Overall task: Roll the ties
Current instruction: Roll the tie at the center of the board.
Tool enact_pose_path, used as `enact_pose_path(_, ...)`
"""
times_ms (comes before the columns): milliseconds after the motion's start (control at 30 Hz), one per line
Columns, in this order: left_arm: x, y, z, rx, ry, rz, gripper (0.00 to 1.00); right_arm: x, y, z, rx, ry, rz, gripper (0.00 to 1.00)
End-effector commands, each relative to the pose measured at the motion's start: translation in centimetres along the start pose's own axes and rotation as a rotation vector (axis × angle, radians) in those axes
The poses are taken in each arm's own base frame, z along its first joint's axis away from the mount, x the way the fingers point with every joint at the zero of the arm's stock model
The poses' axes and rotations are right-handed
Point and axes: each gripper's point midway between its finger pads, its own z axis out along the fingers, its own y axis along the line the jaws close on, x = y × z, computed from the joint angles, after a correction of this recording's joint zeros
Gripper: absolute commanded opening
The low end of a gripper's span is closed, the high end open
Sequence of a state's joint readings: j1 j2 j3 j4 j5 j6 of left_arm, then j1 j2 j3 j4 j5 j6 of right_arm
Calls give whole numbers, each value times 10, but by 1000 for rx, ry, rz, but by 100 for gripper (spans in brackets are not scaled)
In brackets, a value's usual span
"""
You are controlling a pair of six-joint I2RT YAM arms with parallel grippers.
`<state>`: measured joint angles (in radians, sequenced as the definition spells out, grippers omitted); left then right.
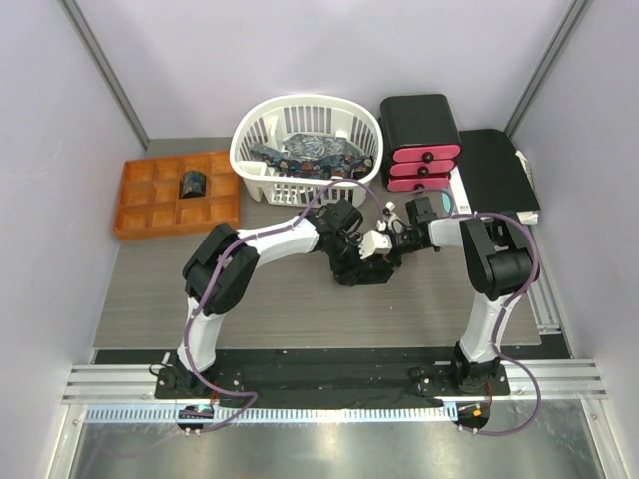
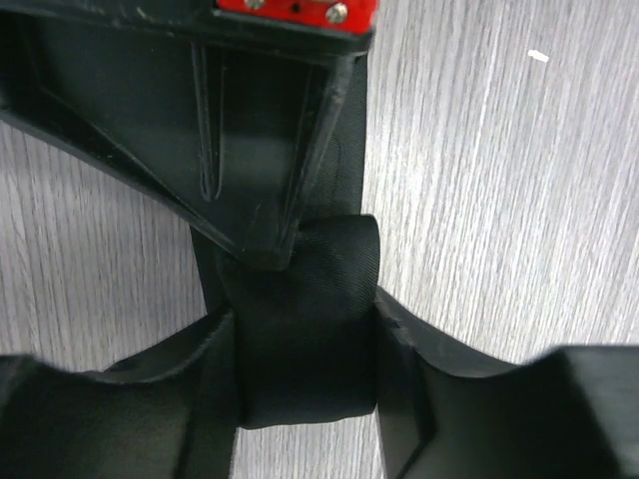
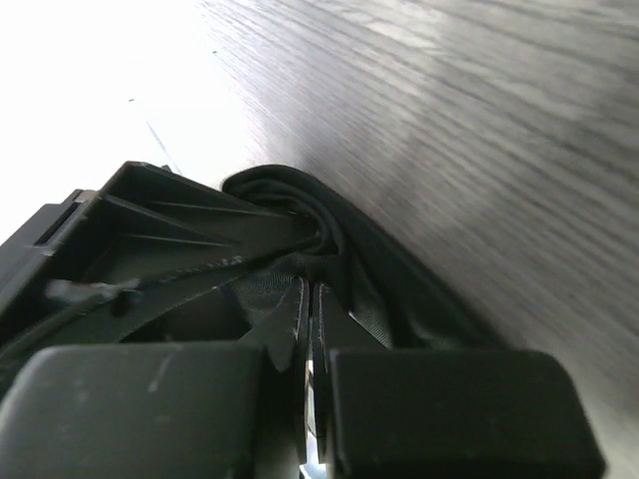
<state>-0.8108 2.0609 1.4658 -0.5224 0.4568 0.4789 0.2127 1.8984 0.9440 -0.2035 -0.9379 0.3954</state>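
Grey wood table [image 1: 150, 299], black tie [image 2: 310, 289] half-hidden, pinched by left gripper [image 2: 305, 344] and right gripper [image 3: 310, 299].

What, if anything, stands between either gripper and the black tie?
Nothing visible does. The left gripper has its fingers against both sides of the rolled part of the black tie, and the right gripper is shut on its fabric.

The black tie [image 2: 305, 299], partly wound into a loose coil, sits squeezed between the left gripper's [image 2: 308, 369] jaws. A rolled coil [image 1: 192, 185] and patterned ties [image 1: 315, 155] lie well apart from them.
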Motion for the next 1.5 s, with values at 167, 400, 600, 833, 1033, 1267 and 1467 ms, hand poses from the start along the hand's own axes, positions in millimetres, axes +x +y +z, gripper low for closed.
enact_pose_path(167,10,13,-23,5,-151,-177,74,4,-45,5,138,-3,9,1)
enact_pose_path(400,-30,9,-45,15,-461,-134,84,-1,-48,6,147,-17,-15,1)
enact_pose_path(600,-39,6,-34,41,-514,-149,84,-3,-48,6,147,-29,-25,1)
enact_pose_path(833,-25,2,-9,24,-445,-76,58,-7,-44,7,129,-36,-23,1)
enact_pose_path(1033,6,-2,1,-37,-285,28,47,-21,-32,6,94,-46,-45,1)
enact_pose_path(1267,42,2,7,-116,-44,10,35,-27,0,-17,47,-49,-49,42)
enact_pose_path(1467,59,-2,9,-126,118,-11,34,-11,23,-30,1,-23,-48,56)
